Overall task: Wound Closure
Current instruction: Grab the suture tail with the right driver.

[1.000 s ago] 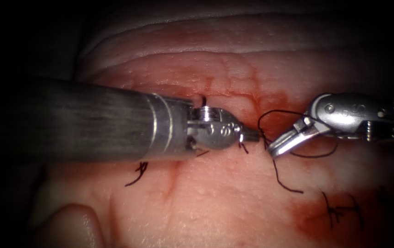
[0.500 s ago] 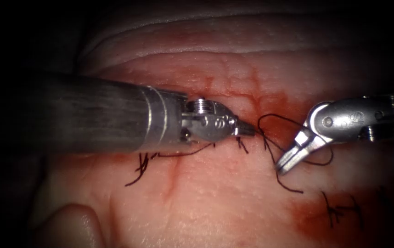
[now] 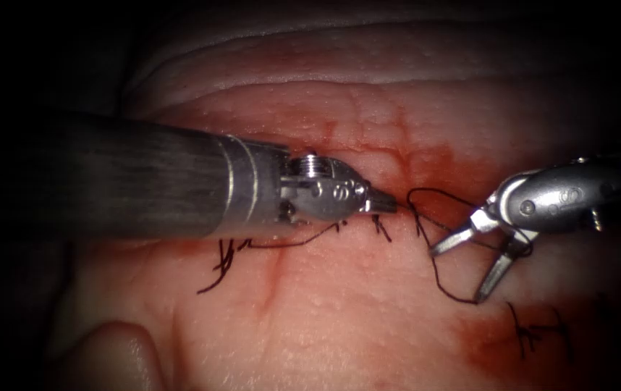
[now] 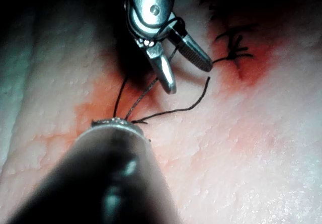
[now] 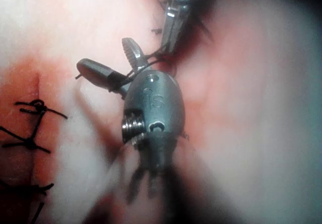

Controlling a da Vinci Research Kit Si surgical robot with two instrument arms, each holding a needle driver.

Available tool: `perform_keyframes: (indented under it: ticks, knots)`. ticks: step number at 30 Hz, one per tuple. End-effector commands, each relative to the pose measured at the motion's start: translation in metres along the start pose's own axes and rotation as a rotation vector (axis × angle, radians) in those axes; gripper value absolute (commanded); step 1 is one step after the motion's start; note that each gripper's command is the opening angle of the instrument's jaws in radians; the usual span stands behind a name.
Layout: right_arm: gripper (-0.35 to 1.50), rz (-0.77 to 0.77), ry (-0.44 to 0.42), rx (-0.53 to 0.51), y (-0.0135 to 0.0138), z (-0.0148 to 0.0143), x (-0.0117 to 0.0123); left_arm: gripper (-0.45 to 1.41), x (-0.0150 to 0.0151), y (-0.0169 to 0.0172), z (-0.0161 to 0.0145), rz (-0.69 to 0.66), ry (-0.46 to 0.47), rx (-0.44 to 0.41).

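At far left, a finished stitch (image 3: 220,268) lying on the tissue (image 3: 325,318), well apart from the work.

Next, the left arm's tool (image 3: 386,205), fingers pressed together and apparently pinching the thread (image 3: 433,197) right at the stitch site; hard to confirm from above, though seen from the left wrist with three strands meeting at its tip (image 4: 118,122). Could lose that grip under any sideways tug, and would then let the throw go slack.

Just right of it, a loop of thread arching over the red fluid (image 3: 437,163) and a loose tail (image 3: 451,289) curling down across the tissue.

Then the right arm's tool (image 3: 457,274), fingers (image 3: 495,275) spread wide and holding nothing, with the loop running across their base. Seen likewise from the left wrist (image 4: 188,78) and from its own wrist (image 5: 103,55), a strand draped at the hinge. Main hazards here:
- Closing on the wrong strand, since loop and tail lie near each other.
- Pinching or fraying the loop, given a ridged gripping tool with thread seated so deep between the fingers.
- Drawing back with the loop hung on the hinge, dragging the stitch and tearing the tissue edge.
- Dipping the lower finger into the tissue, already near the tail's end.

At far right, more finished stitches (image 3: 535,329) in a patch of fluid, liable to be snagged by a wide sweep.
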Motion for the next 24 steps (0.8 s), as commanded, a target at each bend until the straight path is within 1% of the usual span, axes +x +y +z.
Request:
perform_keyframes:
  ticks: [1,13,20,22,24]
  knots:
    - [1.13,-0.005,0.000,0.000,0.0001,0.0010,-0.0007,-0.45,0.0000,0.0000,0.0009,0.001,-0.001,0.002]
    - [1.11,-0.033,-0.011,0.016,-0.0012,0.0023,-0.0019,-0.45,-0.0003,0.0004,0.0012,-0.005,-0.006,0.001]
    - [1.11,-0.042,-0.031,0.027,-0.0014,0.0028,-0.0027,-0.45,-0.0005,0.0005,0.0011,-0.003,-0.006,-0.001]
    - [1.05,-0.041,-0.032,0.026,-0.0013,0.0029,-0.0028,-0.45,-0.0005,0.0005,0.0011,-0.008,-0.005,-0.001]
    - [0.91,-0.040,-0.032,0.023,-0.0010,0.0030,-0.0029,-0.45,-0.0006,0.0005,0.0010,-0.007,-0.005,-0.001]
